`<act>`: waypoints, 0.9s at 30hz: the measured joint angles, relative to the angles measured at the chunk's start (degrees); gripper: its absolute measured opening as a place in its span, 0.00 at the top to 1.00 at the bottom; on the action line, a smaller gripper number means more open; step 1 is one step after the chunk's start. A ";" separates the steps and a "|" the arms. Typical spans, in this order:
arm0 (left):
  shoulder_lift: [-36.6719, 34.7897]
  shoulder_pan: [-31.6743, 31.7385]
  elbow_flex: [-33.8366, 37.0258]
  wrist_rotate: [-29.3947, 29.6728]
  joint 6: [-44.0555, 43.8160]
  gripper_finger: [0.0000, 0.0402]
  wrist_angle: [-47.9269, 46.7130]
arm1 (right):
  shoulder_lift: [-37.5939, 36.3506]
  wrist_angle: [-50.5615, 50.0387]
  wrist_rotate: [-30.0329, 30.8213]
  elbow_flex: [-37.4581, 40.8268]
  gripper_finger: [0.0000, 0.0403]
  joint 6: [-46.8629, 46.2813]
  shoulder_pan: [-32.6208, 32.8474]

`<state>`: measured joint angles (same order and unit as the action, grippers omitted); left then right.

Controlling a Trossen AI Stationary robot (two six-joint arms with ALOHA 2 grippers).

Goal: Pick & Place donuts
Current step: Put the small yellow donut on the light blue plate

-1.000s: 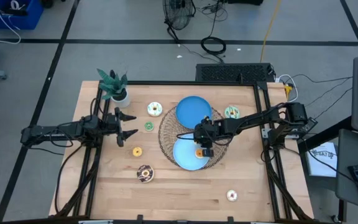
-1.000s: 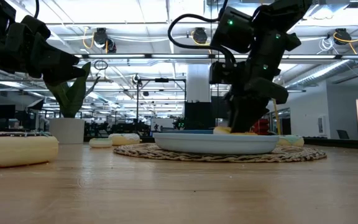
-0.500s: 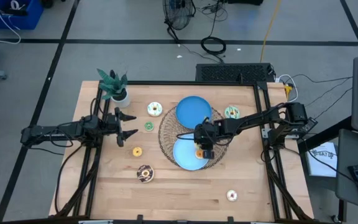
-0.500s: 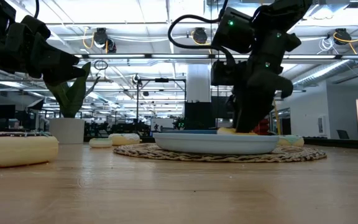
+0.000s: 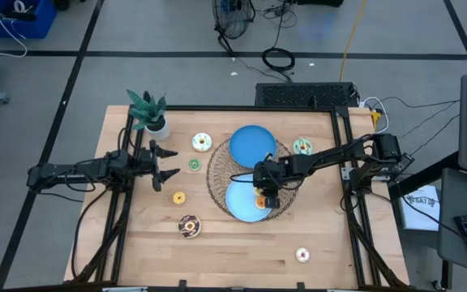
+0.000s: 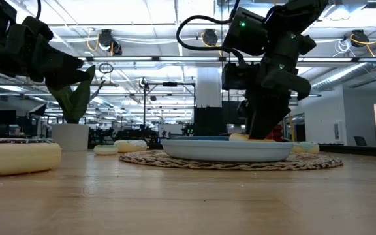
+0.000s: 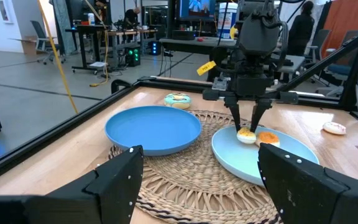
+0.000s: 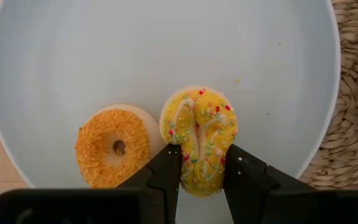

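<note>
My right gripper [image 5: 260, 197] stands over the near blue plate [image 5: 237, 204] and is shut on a yellow-iced donut with sprinkles [image 8: 199, 134]. An orange donut [image 8: 112, 146] lies flat on the same plate beside it. My left gripper [image 5: 169, 163] is open and empty at the table's left, level above the wood. On the table lie a white donut [image 5: 202, 143], a green one [image 5: 194, 165], a small orange-yellow one [image 5: 178, 197], a chocolate one [image 5: 189, 226], a teal one [image 5: 302, 147] and a pink one [image 5: 302, 255]. My right gripper pinches the yellow donut between its two fingers [image 8: 169, 167], on opposite sides of the ring's outer rim [image 8: 185, 163]. The fingers come from above, pointing down. The ring is squeezed narrow, its hole closed to a crease. It sits low at the plate's surface [image 7: 246, 135]; whether it touches, I cannot tell.
Both blue plates, the far one [image 5: 252, 144] too, lie on a round woven mat [image 5: 217, 174] in the table's middle. A potted plant [image 5: 148, 113] stands at the far left corner. Bare wood lies along the near edge.
My right gripper has shifted a little toward the table's near edge over the near plate, staying shut on the yellow donut, which has moved with it.
</note>
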<state>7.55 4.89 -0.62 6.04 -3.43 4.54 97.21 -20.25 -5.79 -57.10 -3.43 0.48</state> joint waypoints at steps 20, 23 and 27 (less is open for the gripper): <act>-0.02 0.01 -0.02 0.00 -0.01 0.23 0.00 | 0.00 -0.02 2.68 0.00 0.76 1.28 0.01; 0.00 0.00 -0.02 0.00 -0.01 0.23 0.00 | -0.01 -0.04 2.75 0.00 0.76 1.58 0.01; 0.00 0.01 -0.02 0.00 -0.01 0.23 0.00 | -0.02 -0.02 2.61 0.00 0.76 0.95 0.01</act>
<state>7.55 4.91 -0.64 6.04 -3.44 4.54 97.19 -20.27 -3.18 -57.10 -2.48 0.49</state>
